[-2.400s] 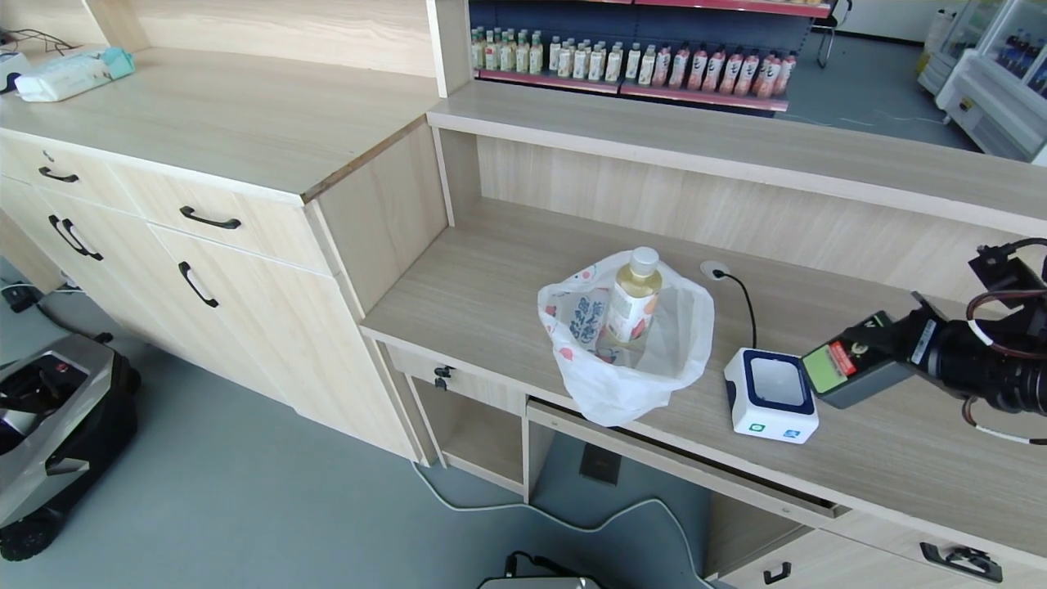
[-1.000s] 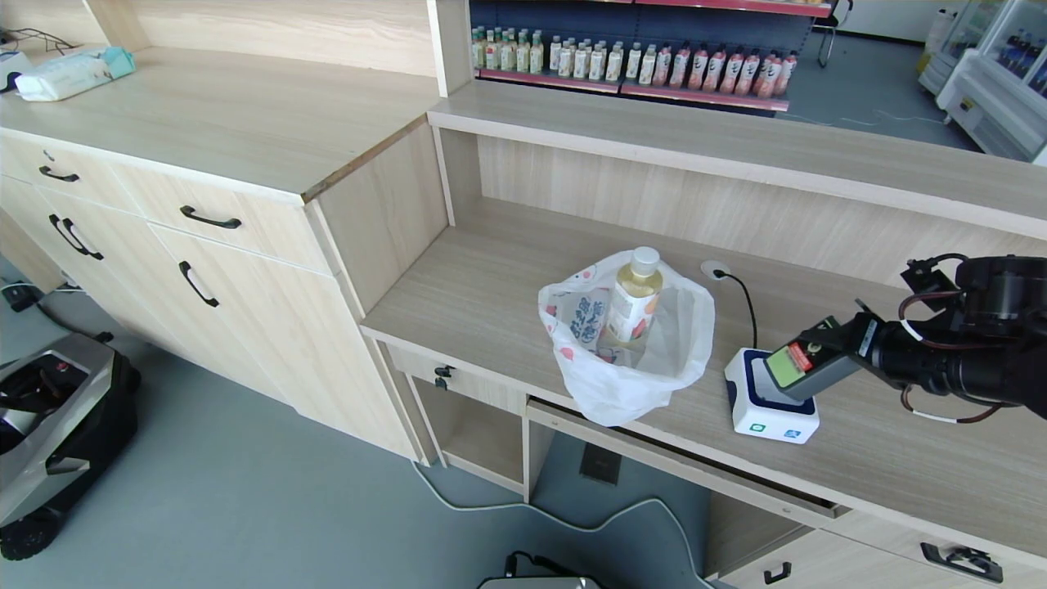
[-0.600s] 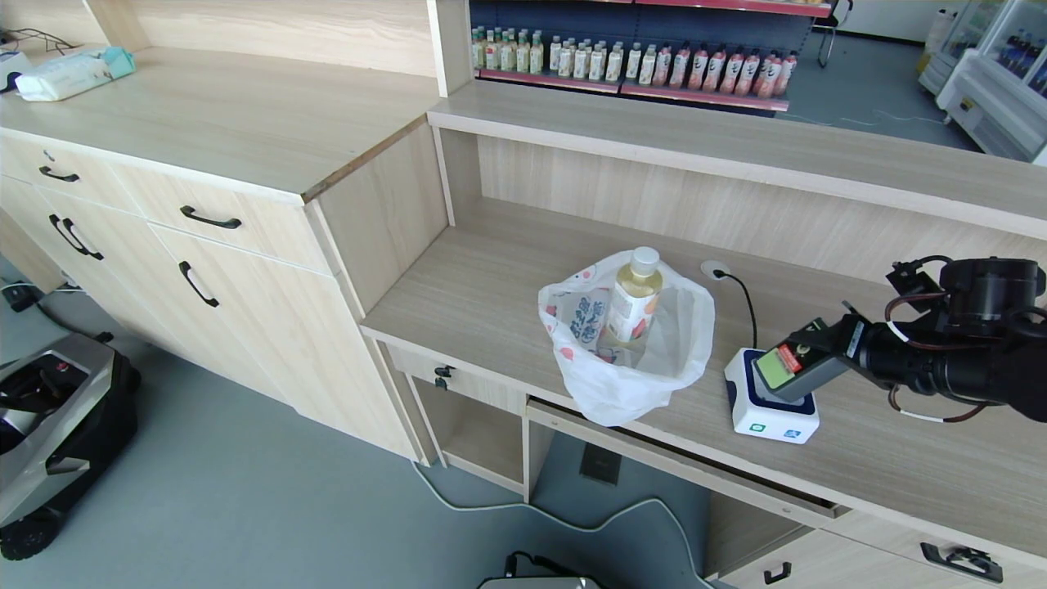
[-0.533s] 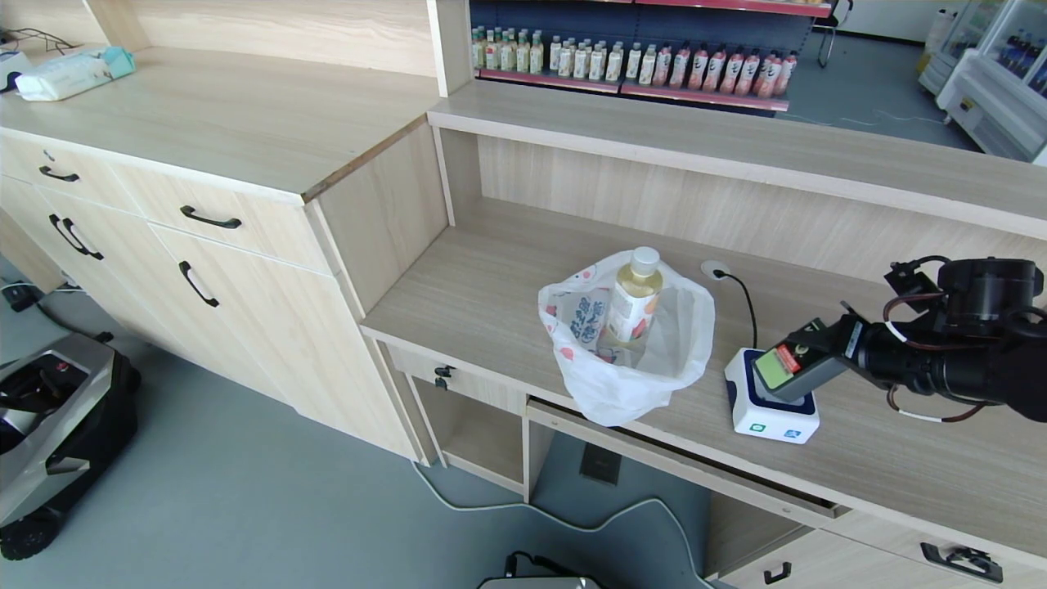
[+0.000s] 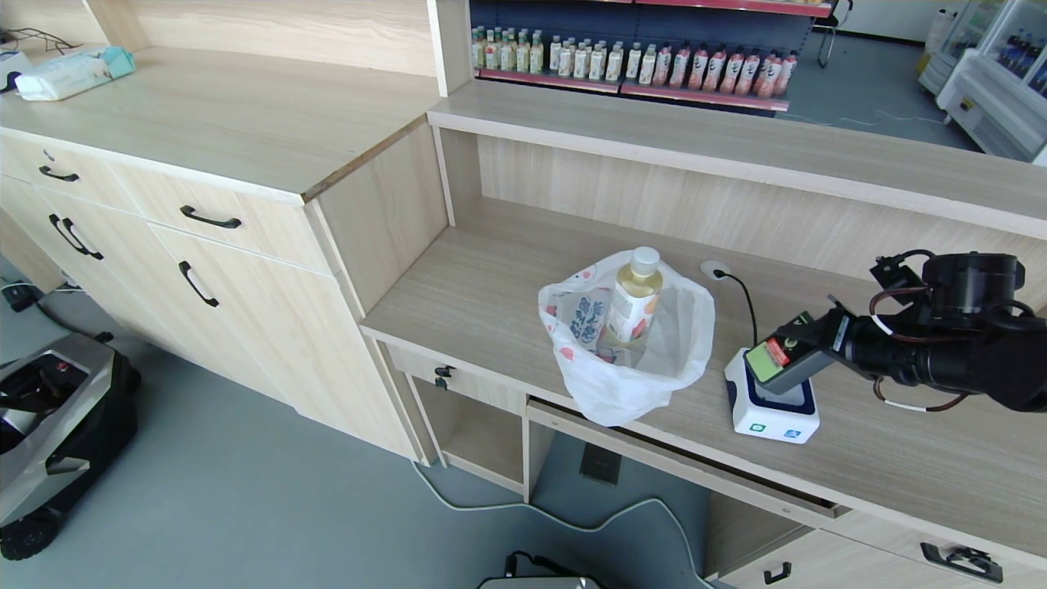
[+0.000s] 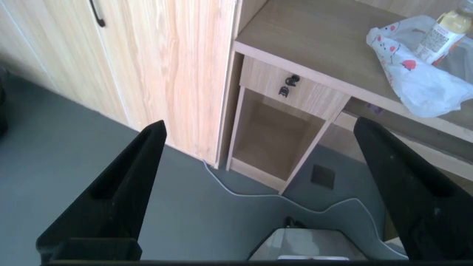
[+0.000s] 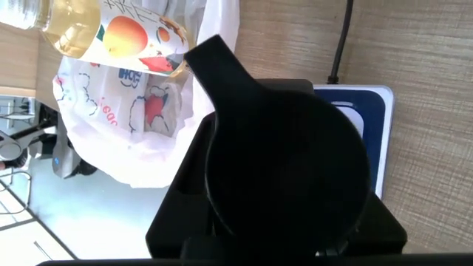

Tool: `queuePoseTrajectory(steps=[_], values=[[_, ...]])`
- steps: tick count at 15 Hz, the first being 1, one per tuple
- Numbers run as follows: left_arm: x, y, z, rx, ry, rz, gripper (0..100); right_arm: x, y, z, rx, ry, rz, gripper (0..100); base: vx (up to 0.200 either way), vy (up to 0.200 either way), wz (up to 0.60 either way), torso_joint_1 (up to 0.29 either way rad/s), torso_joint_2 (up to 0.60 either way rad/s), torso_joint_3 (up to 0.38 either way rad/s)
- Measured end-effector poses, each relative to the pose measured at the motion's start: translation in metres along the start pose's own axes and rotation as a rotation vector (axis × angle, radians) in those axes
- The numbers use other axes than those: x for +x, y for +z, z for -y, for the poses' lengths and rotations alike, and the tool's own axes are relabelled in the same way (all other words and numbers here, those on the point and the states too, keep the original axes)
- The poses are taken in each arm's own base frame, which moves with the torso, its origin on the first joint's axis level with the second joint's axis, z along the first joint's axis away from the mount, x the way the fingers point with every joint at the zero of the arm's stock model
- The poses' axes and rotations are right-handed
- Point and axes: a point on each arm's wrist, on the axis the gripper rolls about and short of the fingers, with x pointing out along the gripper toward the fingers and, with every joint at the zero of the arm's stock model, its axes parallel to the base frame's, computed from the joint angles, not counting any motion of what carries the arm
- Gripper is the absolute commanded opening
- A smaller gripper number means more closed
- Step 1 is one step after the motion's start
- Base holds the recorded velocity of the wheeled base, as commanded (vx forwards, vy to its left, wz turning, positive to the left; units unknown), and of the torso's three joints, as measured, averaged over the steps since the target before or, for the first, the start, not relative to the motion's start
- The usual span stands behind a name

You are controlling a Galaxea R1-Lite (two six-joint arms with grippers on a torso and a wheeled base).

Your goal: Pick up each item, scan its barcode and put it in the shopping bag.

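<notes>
A shop checkout with a pale wooden counter (image 5: 507,278), with rows of drink bottles on store shelves (image 5: 630,65) behind it. A white printed shopping bag (image 5: 622,376) stands open near the counter's front edge, with a yellowish bottle (image 5: 634,298) upright inside it. Just right of the bag, also near the front edge, sits a white scanner (image 5: 773,421) with a blue-rimmed top; its black cable (image 5: 746,307) runs toward the back wall. The right gripper (image 5: 806,348) is clamped on a dark box (image 5: 777,360) with a green and red label, held tilted over the scanner's top; whether they touch cannot be told. The left gripper (image 6: 260,129) is held nearly level, out of the head camera's view, fingers spread wide, holding nothing.
</notes>
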Motion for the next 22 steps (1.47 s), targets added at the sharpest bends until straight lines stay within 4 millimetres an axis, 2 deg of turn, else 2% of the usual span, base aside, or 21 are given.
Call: queuePoseTrajectory(steps=[11,18,20,22], values=[[0.0,0.0,0.0,0.0,0.0,-0.001,100,0.014,-0.003,-0.003,-0.03,0.023,-0.017,0,0.0,0.0,0.0,0.0,0.0,0.0],[0.0,0.0,0.0,0.0,0.001,0.0,100,0.016,-0.003,-0.003,-0.067,0.027,-0.02,0,0.0,0.0,0.0,0.0,0.0,0.0],[0.0,0.0,0.0,0.0,0.0,0.0,100,0.009,0.003,-0.007,-0.164,0.029,0.004,0,0.0,0.0,0.0,0.0,0.0,0.0],[0.0,0.0,0.0,0.0,0.0,0.0,100,-0.01,0.007,-0.012,-0.424,0.019,0.039,0,0.0,0.0,0.0,0.0,0.0,0.0]])
